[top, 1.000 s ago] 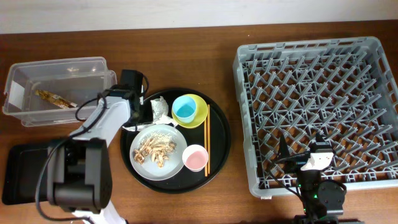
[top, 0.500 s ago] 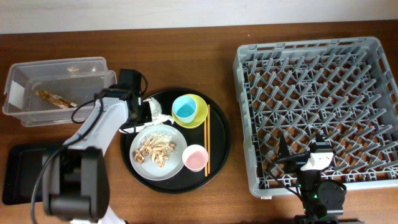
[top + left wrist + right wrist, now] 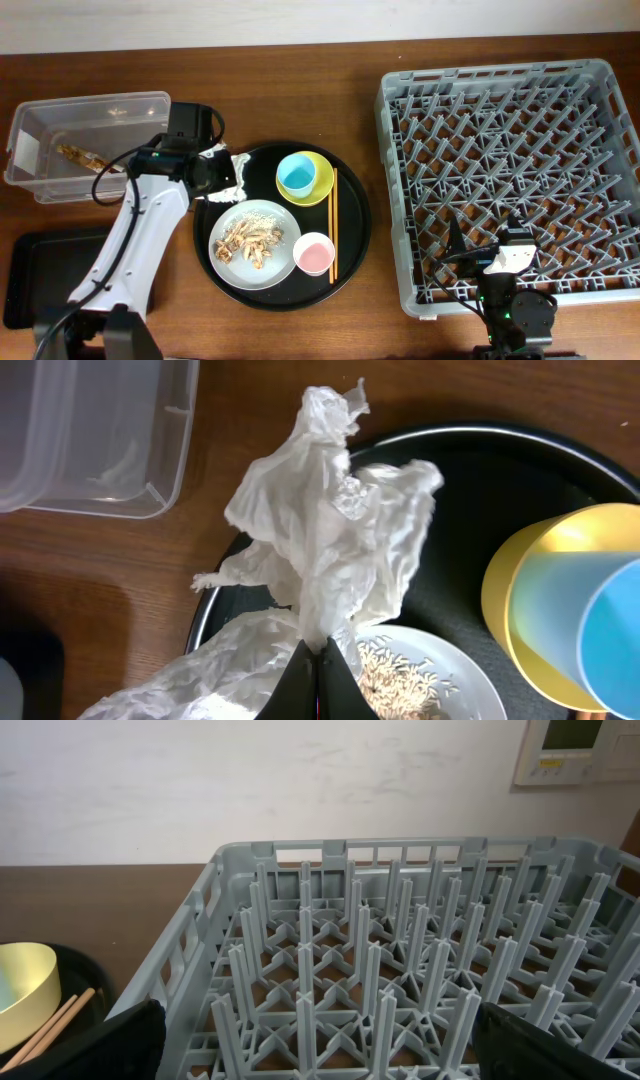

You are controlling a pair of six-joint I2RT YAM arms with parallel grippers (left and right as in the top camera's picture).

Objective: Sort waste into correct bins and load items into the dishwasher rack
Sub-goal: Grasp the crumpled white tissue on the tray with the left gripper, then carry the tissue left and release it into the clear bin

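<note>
Left end effector (image 3: 318, 658) grips the paper (image 3: 330, 550), seemingly firmly; lift it clear of the tub's (image 3: 100, 100) rim before letting go.

Wooden table (image 3: 300, 90): rack (image 3: 500, 72), tub (image 3: 90, 103), round tray (image 3: 352, 235), shallow tray (image 3: 35, 285)

grey dishwasher rack (image 3: 400, 1000), yellow-green bowl (image 3: 22, 982), chopsticks (image 3: 48, 1026) at left

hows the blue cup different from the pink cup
The blue cup is light blue, the pink cup pale pink. The blue cup sits inside the yellow-green bowl; the pink cup stands straight on the round black tray beside the plate. The blue cup is toward the tray's far side, the pink cup its near side. Both stand mouth up and look empty.
</note>
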